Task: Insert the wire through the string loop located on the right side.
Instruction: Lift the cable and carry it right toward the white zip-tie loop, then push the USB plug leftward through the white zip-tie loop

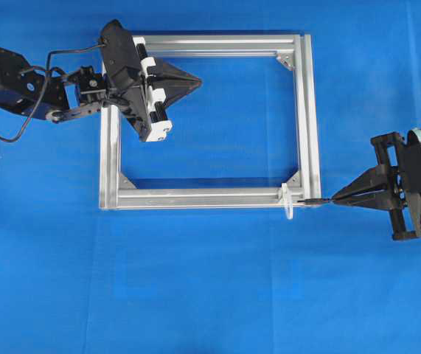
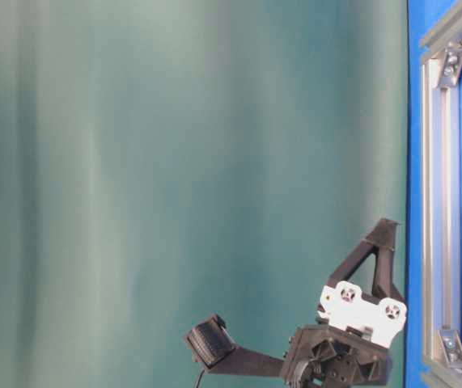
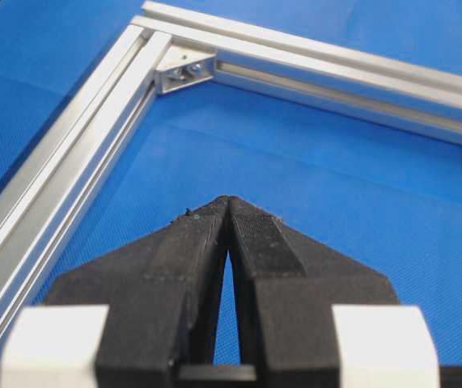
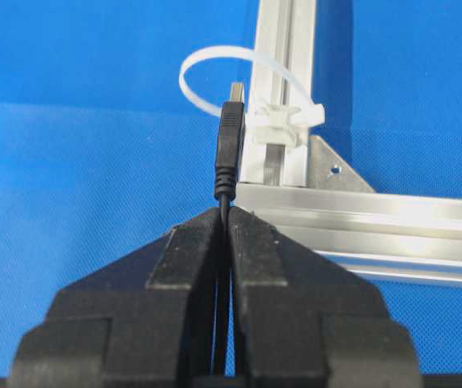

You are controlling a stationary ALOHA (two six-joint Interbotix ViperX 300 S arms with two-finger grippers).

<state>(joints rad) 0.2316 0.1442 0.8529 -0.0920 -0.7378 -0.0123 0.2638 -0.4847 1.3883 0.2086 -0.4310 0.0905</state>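
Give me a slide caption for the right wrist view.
Right claw pinches the wire, plug aimed at the string loop on the frame.

The left gripper (image 1: 195,79) has its fingers (image 3: 251,234) pressed together, holding nothing. The right gripper (image 1: 335,198) has its fingers (image 4: 190,250) pinched on the wire (image 4: 229,145), whose plug sticks out past the fingertips.

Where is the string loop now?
In the overhead view, the string loop sits on the silver frame's bottom bar near its right corner, just left of the wire's plug.
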